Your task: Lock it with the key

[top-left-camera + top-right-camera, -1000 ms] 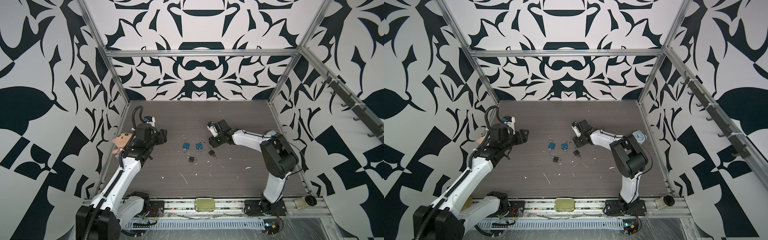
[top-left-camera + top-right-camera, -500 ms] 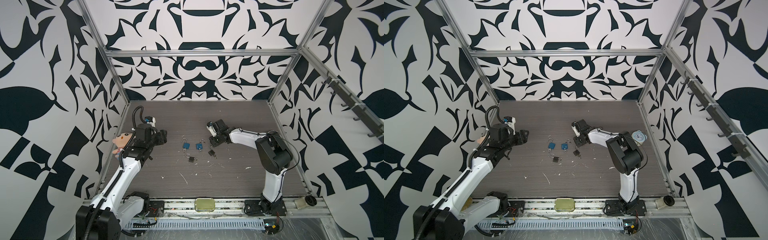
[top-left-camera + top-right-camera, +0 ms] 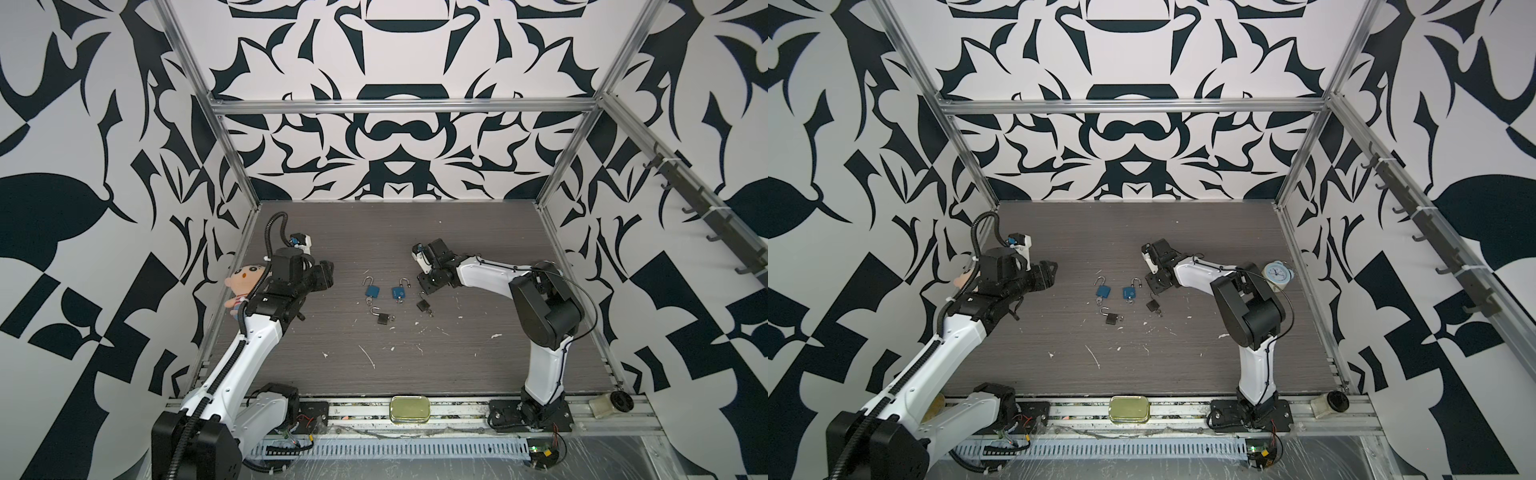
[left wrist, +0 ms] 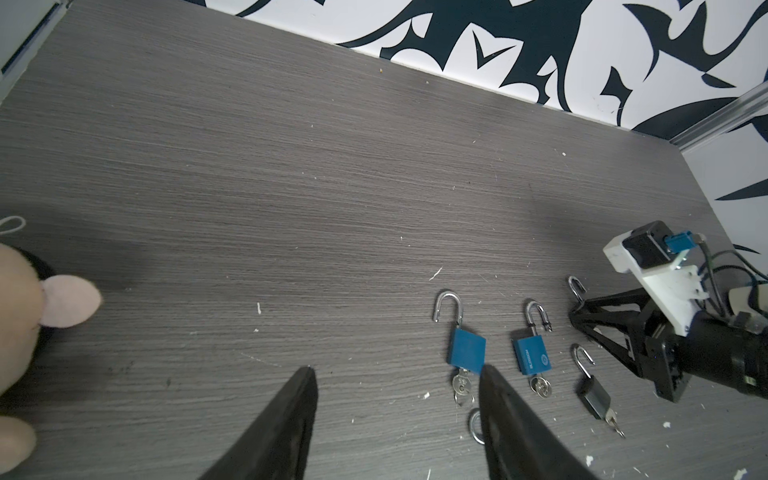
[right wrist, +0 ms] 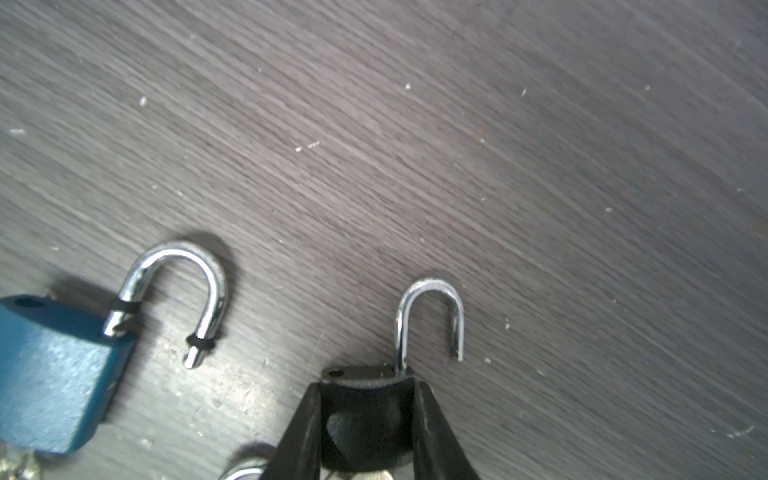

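Several small padlocks lie mid-table, all with their shackles open. Two are blue [image 3: 372,291] [image 3: 398,293], each with a key [image 4: 461,384] in its base. One black padlock [image 3: 424,306] lies just in front of my right gripper [image 3: 427,286], and a second [image 3: 382,318] lies nearer the table's front. In the right wrist view my right gripper [image 5: 368,415] is shut on the body of a third black padlock [image 5: 365,399], whose shackle [image 5: 432,316] points away from me. My left gripper [image 3: 328,274] hovers open and empty left of the locks, and its fingertips [image 4: 307,386] frame bare table.
A plush doll [image 3: 245,282] sits at the left wall beside my left arm. An alarm clock [image 3: 1277,276] stands by the right wall. On the front rail there is a gold tin [image 3: 409,409] and a small jar [image 3: 609,405]. White crumbs dot the table.
My right jaws have closed in onto the black padlock's body, and that arm's elbow has swung slightly left. My left arm has barely moved.
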